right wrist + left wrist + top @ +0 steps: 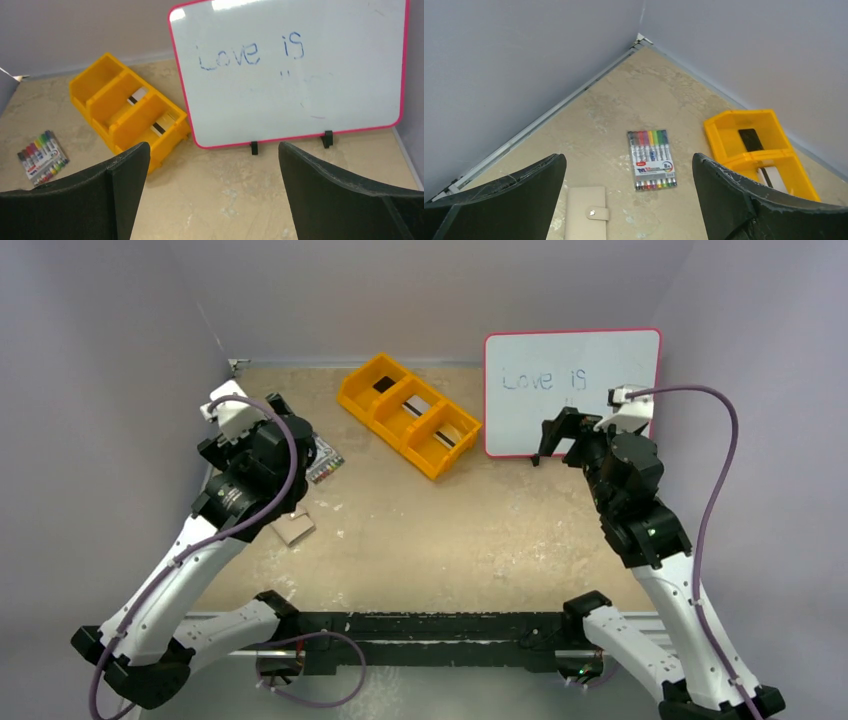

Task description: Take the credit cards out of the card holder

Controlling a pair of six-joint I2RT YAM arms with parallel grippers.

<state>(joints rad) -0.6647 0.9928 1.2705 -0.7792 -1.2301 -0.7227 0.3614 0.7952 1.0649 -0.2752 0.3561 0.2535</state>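
The card holder lies flat on the table, folded shut with its tan outside up and its small tab strap snapped across the edge. In the top view the card holder lies beside the left arm's forearm. The credit cards are hidden. My left gripper hangs open well above the table, the holder just inside its left finger and nothing between the jaws. My right gripper is open and empty too, raised over bare table in front of the whiteboard.
A pack of coloured markers lies just beyond the holder. An orange three-compartment tray sits at the back centre with flat card-like pieces inside. A pink-framed whiteboard stands at the back right. Grey walls close in the left, back and right sides.
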